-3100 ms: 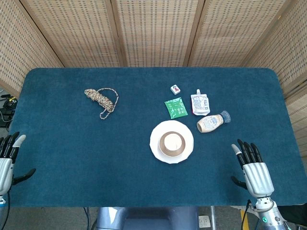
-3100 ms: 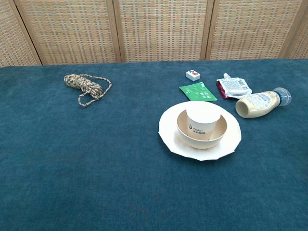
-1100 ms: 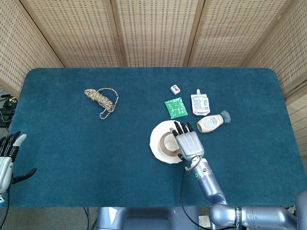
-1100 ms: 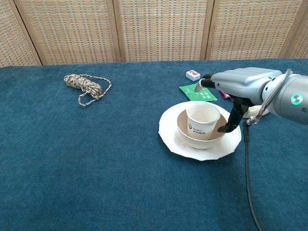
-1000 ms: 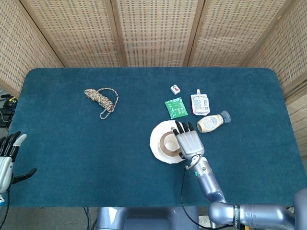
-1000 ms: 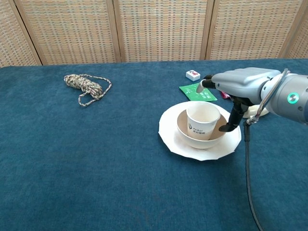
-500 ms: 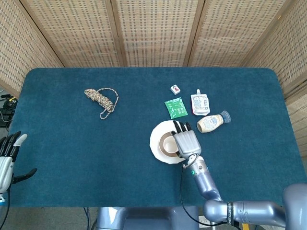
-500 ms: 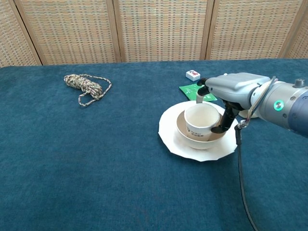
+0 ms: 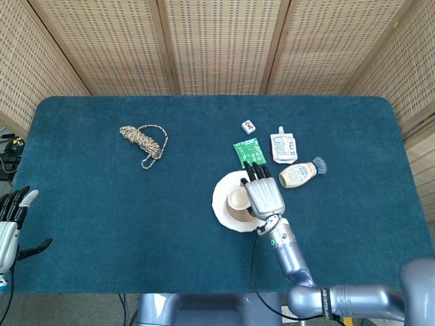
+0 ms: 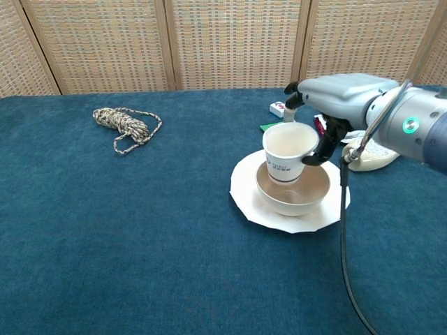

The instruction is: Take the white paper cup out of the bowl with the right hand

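Your right robot hand [image 10: 327, 115] grips the white paper cup [image 10: 287, 149] by its rim at centre right of the chest view, tilted, its base just above the bowl [image 10: 293, 191] — raise it further before moving sideways. Your left robot hand [image 9: 9, 221] rests open — lower left, head view.
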You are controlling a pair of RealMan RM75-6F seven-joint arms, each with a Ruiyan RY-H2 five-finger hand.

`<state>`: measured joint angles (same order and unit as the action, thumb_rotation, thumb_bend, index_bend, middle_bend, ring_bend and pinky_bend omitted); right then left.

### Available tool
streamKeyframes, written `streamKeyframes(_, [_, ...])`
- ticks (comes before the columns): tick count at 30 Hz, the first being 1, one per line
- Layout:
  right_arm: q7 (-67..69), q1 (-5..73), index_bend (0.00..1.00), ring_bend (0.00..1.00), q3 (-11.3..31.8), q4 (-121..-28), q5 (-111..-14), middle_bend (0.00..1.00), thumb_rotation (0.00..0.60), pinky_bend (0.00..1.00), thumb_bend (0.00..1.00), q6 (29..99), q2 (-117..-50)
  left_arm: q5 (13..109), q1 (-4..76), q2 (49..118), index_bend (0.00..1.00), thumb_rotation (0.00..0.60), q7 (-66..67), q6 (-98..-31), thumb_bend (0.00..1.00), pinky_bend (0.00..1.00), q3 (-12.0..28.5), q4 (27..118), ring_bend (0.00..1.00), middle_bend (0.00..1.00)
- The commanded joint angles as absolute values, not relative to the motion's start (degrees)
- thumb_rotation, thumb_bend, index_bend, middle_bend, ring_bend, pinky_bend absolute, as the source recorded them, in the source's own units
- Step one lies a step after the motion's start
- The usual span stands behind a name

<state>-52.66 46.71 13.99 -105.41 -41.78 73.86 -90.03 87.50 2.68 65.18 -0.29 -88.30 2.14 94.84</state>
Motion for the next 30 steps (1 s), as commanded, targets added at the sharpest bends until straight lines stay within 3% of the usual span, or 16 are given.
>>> streamKeyframes(1, [-53.6, 46.3, 0.44, 0.0, 15.3, -108.6, -41.7, 0.11, 0.6, 0.15, 0.44, 76.0, -86.4, 87.6, 2.6, 65.1, 0.0, 0.6, -0.3, -88.4, 0.0, 0.0, 2.1, 94.9, 0.0, 0.0])
streamKeyframes(8, [-52.0, 43.6, 0.45, 0.0, 16.6, -111.6, -40.0, 0.11, 0.6, 0.15, 0.44, 78.3, -77.9, 87.3, 2.5, 65.0, 0.0, 0.6, -0.5, -88.8, 0.0, 0.0, 2.3, 95.0, 0.0, 0.0])
streamKeyframes(14, [-46.2, 39.4, 0.45, 0.0, 14.2, -109.1, -38.3, 0.11, 0.6, 0.15, 0.44, 75.5, -72.6, 87.8, 2.5, 65.3, 0.0, 0.6, 0.6, -88.8, 0.0, 0.0, 2.0, 95.2, 0.0, 0.0])
streamKeyframes(30, [-35.6, 34.0, 0.45, 0.0, 7.5, -100.1, -41.4, 0.1, 0.6, 0.15, 0.44, 69.1, -75.5, 88.2, 2.5, 65.8, 0.0, 0.6, 2.1, -88.8, 0.0, 0.0, 1.8, 95.4, 0.0, 0.0])
